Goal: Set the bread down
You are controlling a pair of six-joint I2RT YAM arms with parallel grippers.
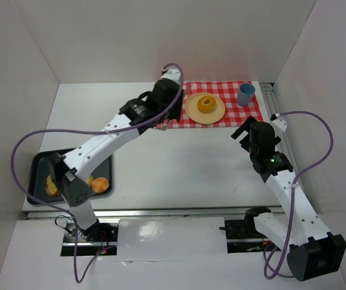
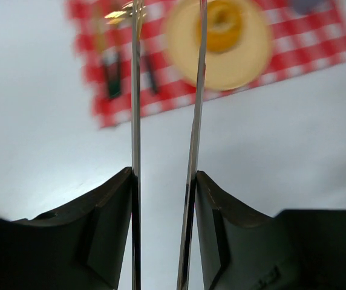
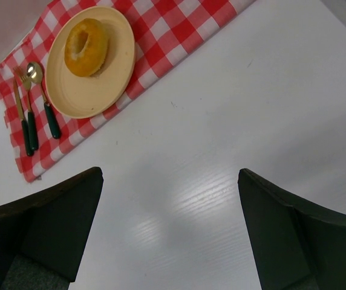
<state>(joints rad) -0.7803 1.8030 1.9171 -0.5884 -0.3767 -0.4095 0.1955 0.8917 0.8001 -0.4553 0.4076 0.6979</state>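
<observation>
shows the bread (image 1: 206,104) lying on the yellow plate (image 1: 216,113), atop the checked cloth (image 1: 241,115). holds metal tongs in the left gripper (image 2: 166,24), fingers slightly parted; nothing in the right gripper (image 3: 168,181), spread wide above the table (image 1: 179,169).

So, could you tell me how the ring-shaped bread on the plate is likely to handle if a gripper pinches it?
It is probably soft and light: the bread looks puffy, so a firm pinch may dent it. Lying flat on the plate, it seems unlikely to roll.
</observation>
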